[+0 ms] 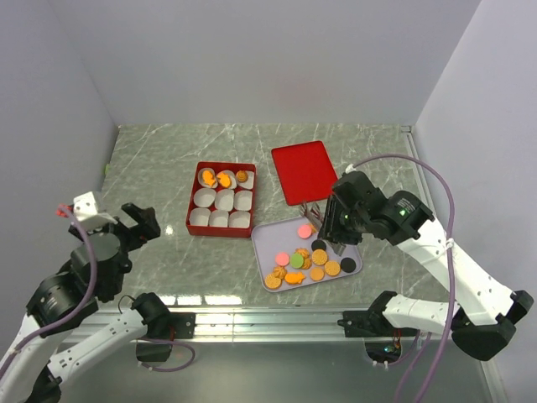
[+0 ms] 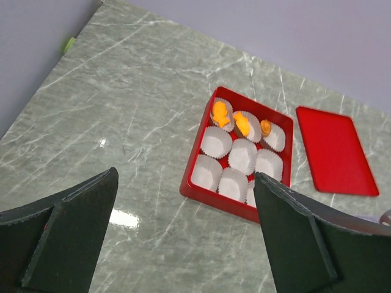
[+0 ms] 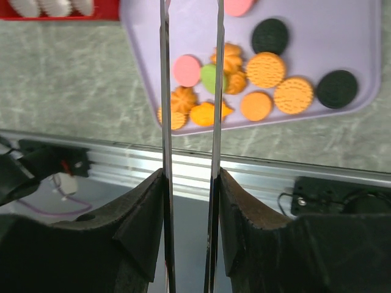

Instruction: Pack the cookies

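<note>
1. The cookies [image 3: 266, 68] lay mostly on a lavender tray [image 1: 270, 237], just beside the red box [image 1: 191, 201] on its right, nearer corner. A few sat in the box's far row.
2. Handling, as judged: light, dry and stiff but brittle, with rims likely to chip under a hard pinch. They were flat discs, ridged swirls and a fish shape on a smooth tray, and some overlapped. They looked best taken by the edge, across the width, starting with the lone ones.
3. The right gripper [image 3: 190, 177] was clamped on a pair of metal tweezers [image 3: 164, 91], whose blades stood apart and reached over the tray. The tips ran out of the wrist view, so whether they held a cookie could not be told.
4. The left gripper [image 2: 186, 177] hung spread wide with nothing in it, well apart from the box.
5. Count on the tray: thirteen, made up of about eight orange, two pink, two black and one green.
6. The box held nine paper cups [image 1: 220, 200]. The three far ones held orange pieces and six were empty. One red lid [image 1: 304, 172] lay beyond the tray.
</note>
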`<state>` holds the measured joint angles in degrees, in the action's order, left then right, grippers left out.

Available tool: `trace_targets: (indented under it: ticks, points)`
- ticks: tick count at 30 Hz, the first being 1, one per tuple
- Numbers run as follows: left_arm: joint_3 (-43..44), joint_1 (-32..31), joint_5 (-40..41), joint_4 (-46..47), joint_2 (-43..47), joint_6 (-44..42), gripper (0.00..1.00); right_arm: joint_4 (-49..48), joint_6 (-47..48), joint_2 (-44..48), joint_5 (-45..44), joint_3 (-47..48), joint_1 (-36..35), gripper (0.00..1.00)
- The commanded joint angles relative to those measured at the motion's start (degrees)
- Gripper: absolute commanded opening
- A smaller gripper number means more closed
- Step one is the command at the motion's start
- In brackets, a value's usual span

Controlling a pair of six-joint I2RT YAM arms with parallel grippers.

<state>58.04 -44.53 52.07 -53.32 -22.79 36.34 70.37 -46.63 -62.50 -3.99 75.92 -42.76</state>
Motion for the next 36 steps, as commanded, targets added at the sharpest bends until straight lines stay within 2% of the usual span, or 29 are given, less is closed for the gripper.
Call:
trace_targets:
  ticks: [1, 7, 18, 24, 27, 30, 36]
  points:
    - [-1.35, -0.29, -1.96, 4.79, -2.44, -3.46, 1.00, 3.19, 0.23, 0.80, -4.19, -1.21, -0.30, 0.45]
    - [-3.02, -0.20, -3.82, 7.79, -5.16, -6.10, 0.99, 0.74, 1.01, 0.45, -1.90, -5.43, -0.30, 0.45]
    - [-8.46, -0.20, -6.02, 14.11, -5.86, -7.94, 0.99, -0.76, 3.13, -4.64, -1.55, -5.52, -0.39, 0.45]
    - [-7.86, 0.15, -11.72, 16.31, -12.45, -10.41, 0.99, -2.25, 3.91, -7.10, -0.67, -4.56, -0.48, 0.50]
    - [-7.68, 3.91, -18.30, 19.12, -14.83, -11.89, 0.99, -2.16, 4.79, -9.21, -0.67, -3.76, -0.48, 0.50]
    - [-7.94, 13.13, -29.19, 21.85, -16.94, -14.27, 0.98, -3.39, 5.76, -10.36, -0.49, -4.02, -0.65, 0.50]
    - [-7.68, 16.05, -33.08, 22.12, -17.91, -12.70, 0.97, -3.22, 6.73, -13.09, -0.76, -2.18, -0.92, 0.51]
